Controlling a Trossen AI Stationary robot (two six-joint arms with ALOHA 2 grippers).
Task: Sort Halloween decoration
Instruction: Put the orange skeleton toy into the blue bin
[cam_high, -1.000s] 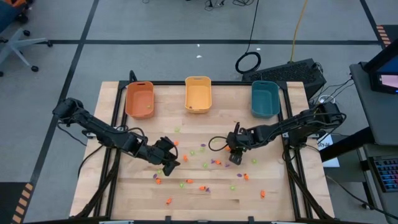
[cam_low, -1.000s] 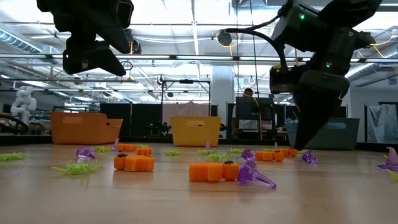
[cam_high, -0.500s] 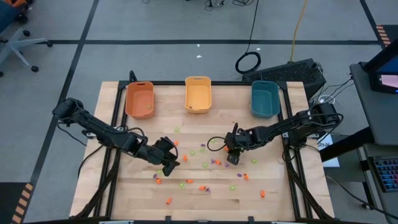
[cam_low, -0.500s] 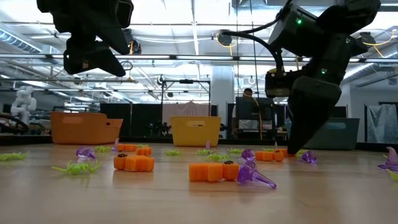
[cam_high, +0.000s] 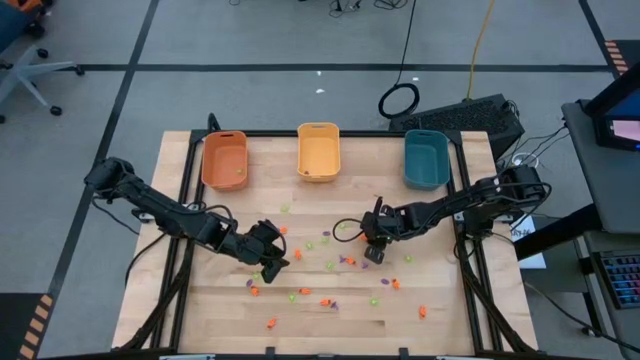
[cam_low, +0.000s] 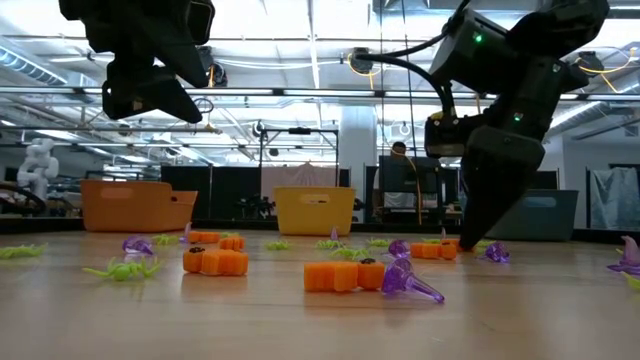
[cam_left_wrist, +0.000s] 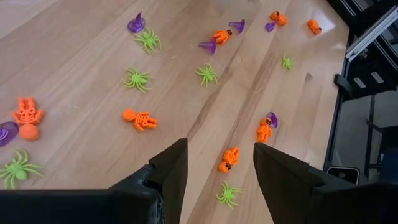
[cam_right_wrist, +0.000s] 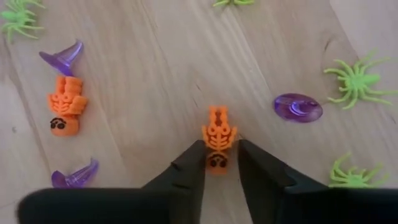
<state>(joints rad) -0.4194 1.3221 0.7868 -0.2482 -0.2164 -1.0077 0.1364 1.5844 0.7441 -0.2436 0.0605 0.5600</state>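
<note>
Dozens of tiny plastic Halloween trinkets lie scattered flat on the wooden table top, well apart from the three bins: orange skeleton figures, light green spiders and purple witch hats. One small orange skeleton lies on its back with its skull end between two dark fingertips that are still closing on it. Near it lie a second orange skeleton with a purple hat just beside its feet, a purple hat lying brim-up and a light green spider. In the low view, blocky orange pieces rest on the wood beside a tipped purple hat
</note>
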